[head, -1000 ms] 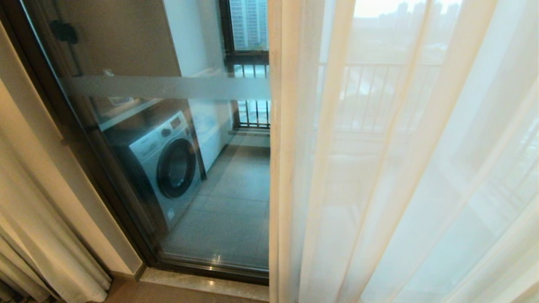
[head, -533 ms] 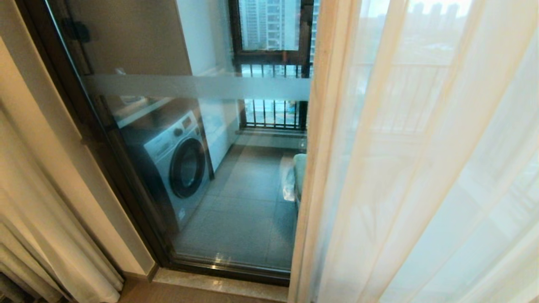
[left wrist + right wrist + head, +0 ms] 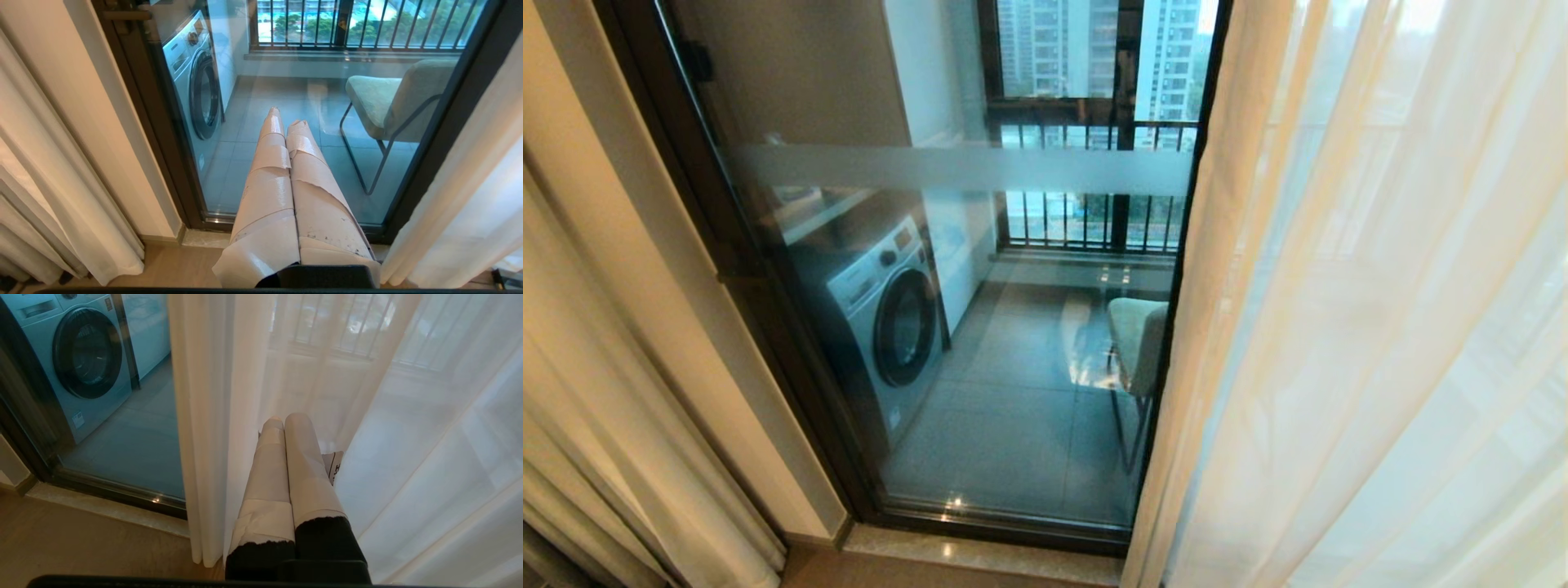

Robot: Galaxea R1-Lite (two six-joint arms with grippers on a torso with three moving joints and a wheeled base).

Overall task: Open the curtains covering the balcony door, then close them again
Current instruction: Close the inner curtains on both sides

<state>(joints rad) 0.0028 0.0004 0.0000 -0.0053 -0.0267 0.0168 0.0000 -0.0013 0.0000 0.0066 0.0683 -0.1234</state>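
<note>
Curtains [image 3: 1356, 327] stand half drawn off your balcony door [image 3: 980, 343] — both grippers, left gripper [image 3: 286, 120] and right gripper [image 3: 286, 418], pinched empty; reclosing remains.

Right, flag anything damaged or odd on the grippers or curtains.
The pale tape wrapping the left gripper's fingers is torn, peeling at its edges and speckled with dark marks. The thin white see-through sheer curtain hangs unharmed.
</note>
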